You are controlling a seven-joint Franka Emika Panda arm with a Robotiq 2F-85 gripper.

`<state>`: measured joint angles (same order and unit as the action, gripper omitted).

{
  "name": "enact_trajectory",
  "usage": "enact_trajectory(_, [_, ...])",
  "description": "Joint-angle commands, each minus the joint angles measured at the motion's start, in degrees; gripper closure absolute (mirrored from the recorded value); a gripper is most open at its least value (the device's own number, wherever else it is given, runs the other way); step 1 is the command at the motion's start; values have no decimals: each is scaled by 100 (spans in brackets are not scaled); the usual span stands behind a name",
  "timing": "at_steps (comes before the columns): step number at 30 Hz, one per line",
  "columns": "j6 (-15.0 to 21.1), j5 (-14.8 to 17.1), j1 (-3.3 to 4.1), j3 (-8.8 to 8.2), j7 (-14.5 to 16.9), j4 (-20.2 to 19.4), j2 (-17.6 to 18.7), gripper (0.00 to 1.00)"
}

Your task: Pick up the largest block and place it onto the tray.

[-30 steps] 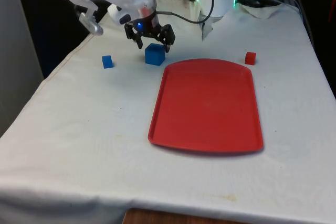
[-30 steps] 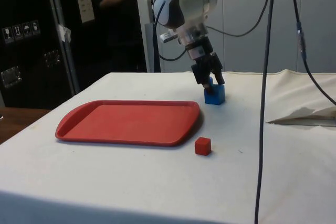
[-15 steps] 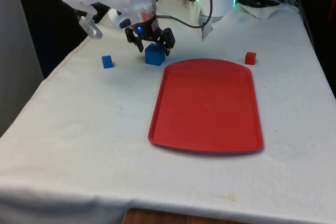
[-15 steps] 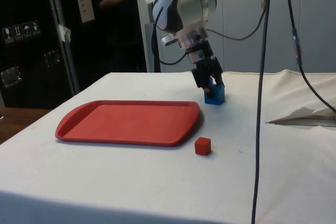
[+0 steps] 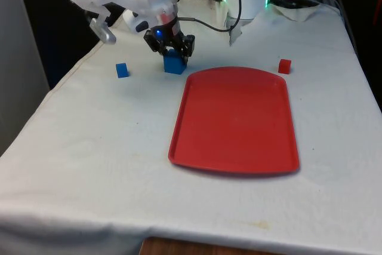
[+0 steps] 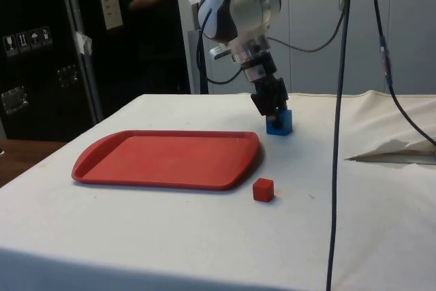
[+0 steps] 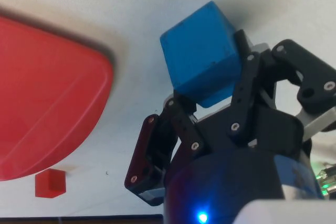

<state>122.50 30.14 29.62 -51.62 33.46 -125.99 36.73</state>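
The big blue block (image 5: 174, 64) sits on the desk (image 5: 89, 147), at the far end, just past the far left corner of the red tray (image 5: 236, 120) in the front view. It is the biggest of the three blocks. The gripper (image 5: 170, 46) is down over it, and its two fingers (image 7: 243, 85) are closed in on the block's sides. The block looks like it is on the cloth and not lifted yet.

Here is what could go wrong. In the wrist view the block (image 7: 199, 53) looks turned a bit between the fingers, so they may be pressing near its corners and not flat on its faces. If so, the block could twist or pop out when the arm goes up.

The tray's rim is close beside the block. If the arm slides across too low, the block could bump the rim and push the tray or fall short.

A small blue block (image 5: 122, 70) sits to the front view's left, and a small red block (image 5: 285, 65) sits to the right past the tray. Both are well apart from the gripper, so they should be safe.
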Motion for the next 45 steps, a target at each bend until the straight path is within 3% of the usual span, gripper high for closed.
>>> enact_trajectory(1, [-11,-6,6,-6,-11,0,-6,100])
enact_trajectory(10, [0,6,-6,-11,-6,40,0,100])
enact_trajectory(14, [-74,57,-23,34,-160,155,17,100])
enact_trajectory(26, [-63,29,97,-69,-378,309,-189,100])
enact_trajectory(27, [-69,52,63,-40,-338,309,-178,100])
enact_trajectory(28, [-63,29,109,-80,-395,315,-201,100])
enact_trajectory(35, [-52,0,212,-138,-579,418,-309,100])
enact_trajectory(36, [-69,46,149,-86,-516,430,-275,100])
enact_trajectory(37, [-52,0,223,-143,-602,435,-327,100])
enact_trajectory(44, [-29,-17,315,-126,-842,590,-401,100])
enact_trajectory(45, [-63,6,258,-92,-779,590,-390,100])
